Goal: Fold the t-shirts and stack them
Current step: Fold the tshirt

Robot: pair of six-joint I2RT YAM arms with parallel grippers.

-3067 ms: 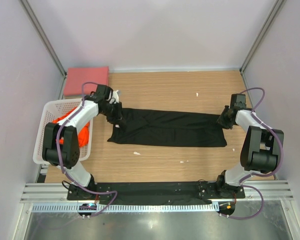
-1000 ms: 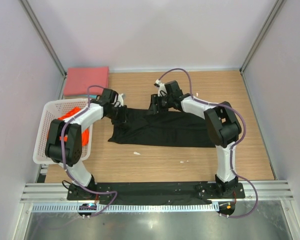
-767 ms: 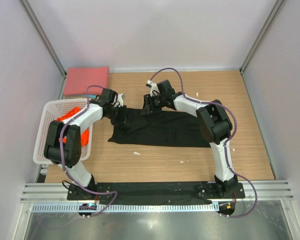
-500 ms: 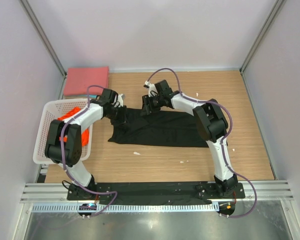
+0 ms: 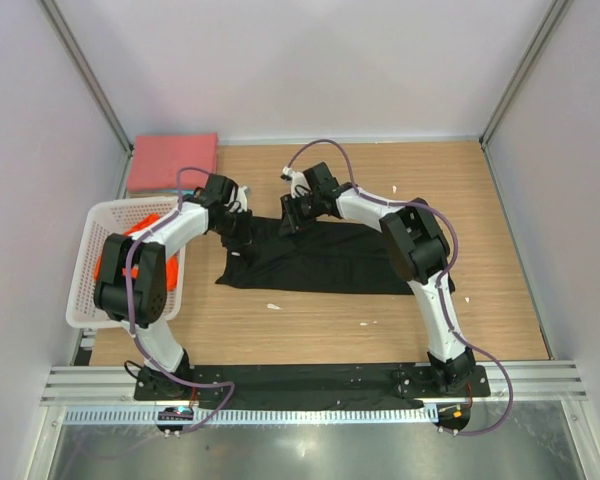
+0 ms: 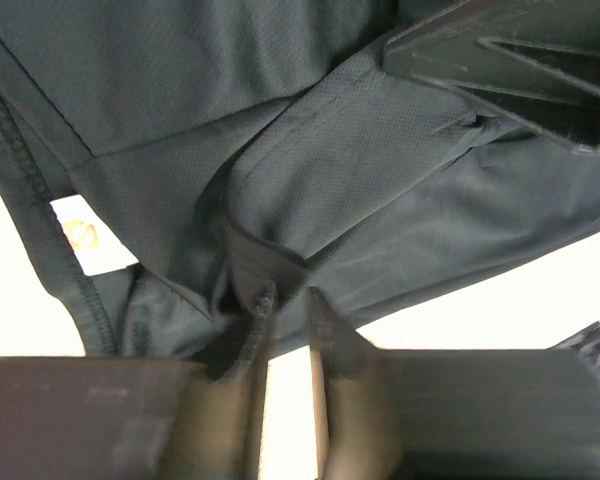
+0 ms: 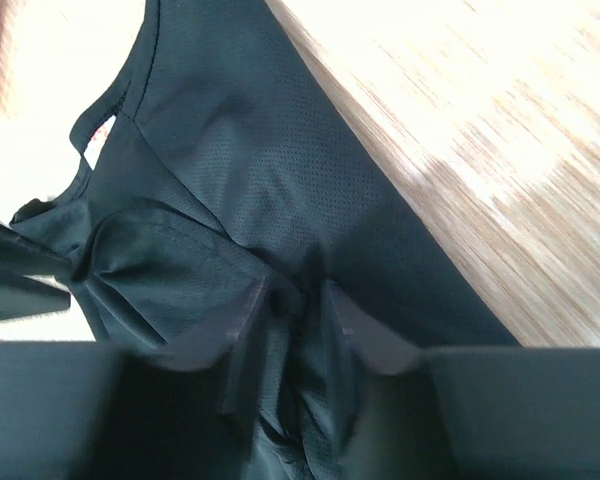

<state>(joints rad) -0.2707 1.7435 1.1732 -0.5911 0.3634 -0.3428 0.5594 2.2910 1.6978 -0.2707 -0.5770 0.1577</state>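
The black t-shirt point(image 5: 330, 262) lies across the middle of the wooden table, its right end still out at the right. My left gripper point(image 5: 242, 230) is shut on a fold at the shirt's far left end; the left wrist view shows the fingertips point(image 6: 263, 300) pinching black cloth point(image 6: 310, 180). My right gripper point(image 5: 286, 218) sits close beside it, shut on a bunch of the same shirt point(image 7: 240, 150), with cloth between its fingers point(image 7: 250, 310). The pinkish-red t-shirt point(image 5: 173, 160) lies folded at the back left. The bright orange t-shirt point(image 5: 140, 228) is in the basket.
A white mesh basket point(image 5: 83, 262) stands at the left edge, partly under my left arm. Small white scraps point(image 5: 273, 306) lie on the wood. Metal posts and pale walls close in both sides.
My right arm has swept from the table's right side to the left, leaving the black shirt's right end where it was. The left gripper has held its place.
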